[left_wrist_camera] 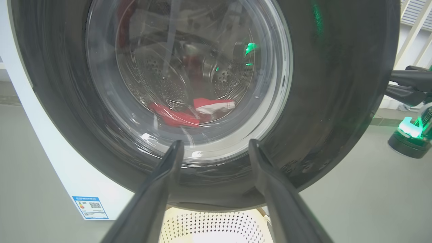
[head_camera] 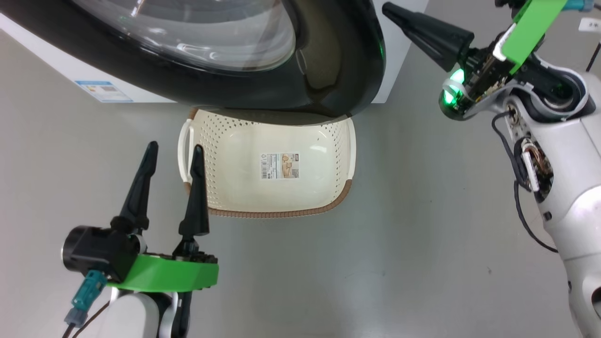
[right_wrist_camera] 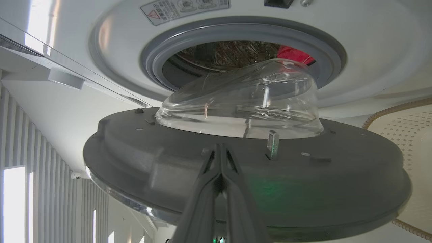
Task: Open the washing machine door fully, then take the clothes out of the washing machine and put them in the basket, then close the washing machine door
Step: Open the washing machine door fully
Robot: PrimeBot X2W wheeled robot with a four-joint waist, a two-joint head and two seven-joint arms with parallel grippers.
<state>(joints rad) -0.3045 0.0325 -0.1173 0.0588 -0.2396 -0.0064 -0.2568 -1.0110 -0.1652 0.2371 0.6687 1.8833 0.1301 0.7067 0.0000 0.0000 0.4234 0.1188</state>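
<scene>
Right wrist view — the washing machine door (right_wrist_camera: 303, 182) lies just beyond the clenched right claw (right_wrist_camera: 221, 145) — left claw (head_camera: 175, 145) splayed.

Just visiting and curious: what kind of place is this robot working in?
Probably a laundry area, maybe a test room rather than a home: a white front-loading washing machine, red clothes inside it, and a cream basket on a bare grey floor.

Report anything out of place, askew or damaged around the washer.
Nothing is spilled or damaged. One thing stands out: the partly open washing machine door hangs over the far edge of the basket, hiding part of it in the head view. The clothes lie in the drum.
</scene>
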